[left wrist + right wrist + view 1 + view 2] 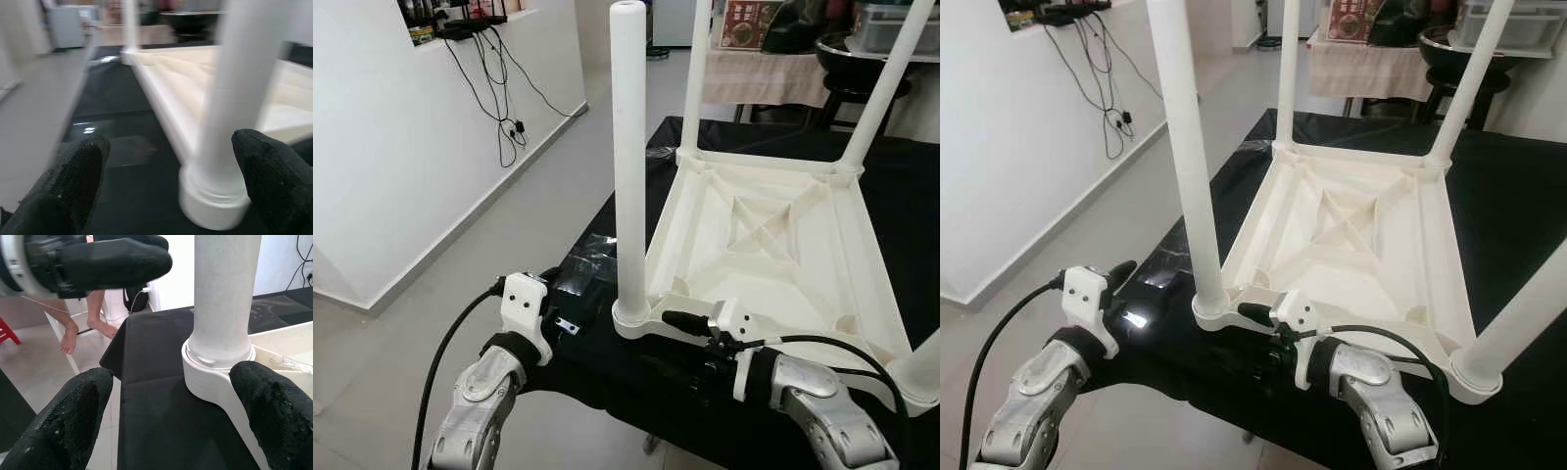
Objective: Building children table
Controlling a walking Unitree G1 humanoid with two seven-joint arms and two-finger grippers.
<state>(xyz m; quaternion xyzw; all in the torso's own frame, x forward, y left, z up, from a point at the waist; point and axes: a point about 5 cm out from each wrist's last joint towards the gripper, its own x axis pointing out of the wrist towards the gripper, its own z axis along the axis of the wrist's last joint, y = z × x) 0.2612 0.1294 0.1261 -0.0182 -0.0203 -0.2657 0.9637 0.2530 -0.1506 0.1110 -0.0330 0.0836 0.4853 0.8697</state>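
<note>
In the eye views, the upturned table is lying on the black cloth with the near leg socketed; in the wrist views, the left gripper and right gripper are gaping empty beside its base, needing square closure.

I am seeing the near leg standing upright in its corner socket of the upturned table, blocking the way between my left gripper and right gripper, both spread wide. Bare black cloth lying beside the table's edge is giving my left gripper free room to pass.
</note>
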